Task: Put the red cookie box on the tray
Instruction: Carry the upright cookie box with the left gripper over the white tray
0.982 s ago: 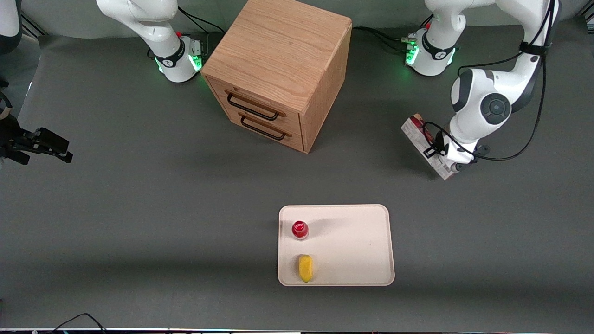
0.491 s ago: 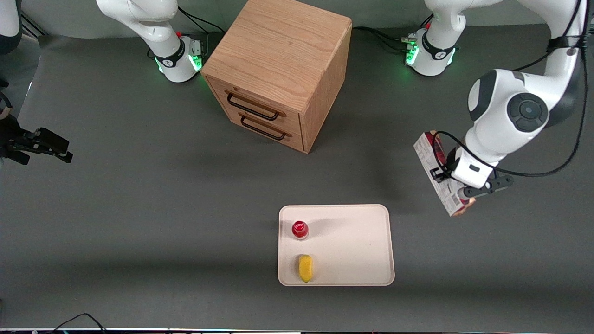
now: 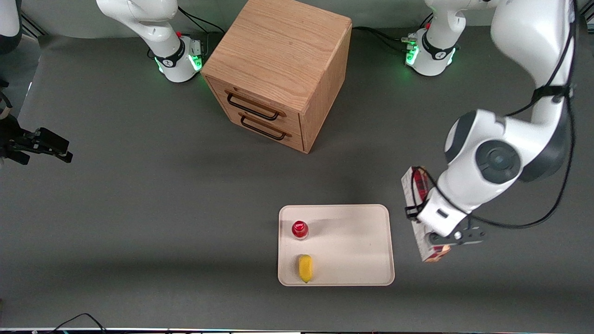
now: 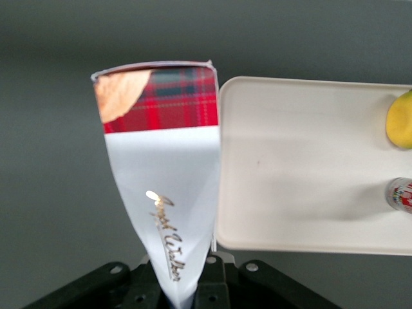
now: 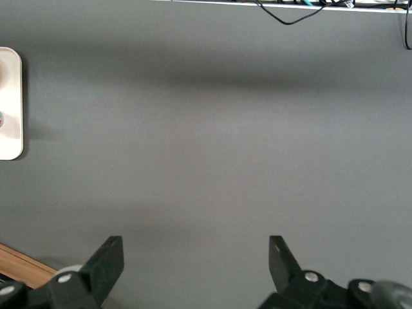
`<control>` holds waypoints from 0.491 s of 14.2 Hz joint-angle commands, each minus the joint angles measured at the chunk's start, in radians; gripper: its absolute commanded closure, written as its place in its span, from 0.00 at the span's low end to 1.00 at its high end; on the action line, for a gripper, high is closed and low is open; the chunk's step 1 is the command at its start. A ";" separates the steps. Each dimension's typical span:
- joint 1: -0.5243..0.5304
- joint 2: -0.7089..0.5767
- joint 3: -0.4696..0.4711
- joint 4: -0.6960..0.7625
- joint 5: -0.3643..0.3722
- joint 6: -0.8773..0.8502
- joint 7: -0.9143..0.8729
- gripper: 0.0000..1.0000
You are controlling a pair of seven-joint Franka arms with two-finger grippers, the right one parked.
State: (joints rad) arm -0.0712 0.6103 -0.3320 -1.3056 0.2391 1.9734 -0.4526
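Gripper [image 3: 429, 232]: hanging at the right of the front view, lower middle, clamped on the red cookie box.
Red cookie box [image 3: 416, 211]: being carried clear of the table, long axis running roughly up and down the frame, just beside the tray's working-arm edge and not yet over it; the wrist camera is showing its tartan end [image 4: 158, 96] level with the tray's corner.
Tray [image 3: 357, 241]: lying flat at lower centre of the front view, its low rim facing the box.
Bottle [image 3: 300, 229]: red-capped, standing on the tray near the edge toward the parked arm.
Yellow item [image 3: 305, 268]: lying on the tray, nearer the front camera than the bottle.
Bare tray area: the half toward the working arm is looking open.
Step in hand: carrying the box sideways to the tray.
Doing it well: judged best to be keeping the box above the rim, aligning it with the tray's short side, centring it over the open half, and lowering it flat before releasing.
Risk: probably catching the rim or nudging the bottle.
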 commanded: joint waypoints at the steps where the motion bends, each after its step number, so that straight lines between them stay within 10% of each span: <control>1: -0.061 0.138 0.011 0.195 0.052 -0.030 0.046 1.00; 7: -0.131 0.341 0.036 0.296 0.057 0.110 0.045 1.00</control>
State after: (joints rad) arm -0.1643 0.8861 -0.3181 -1.0852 0.2802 2.0782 -0.4240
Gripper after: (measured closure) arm 0.881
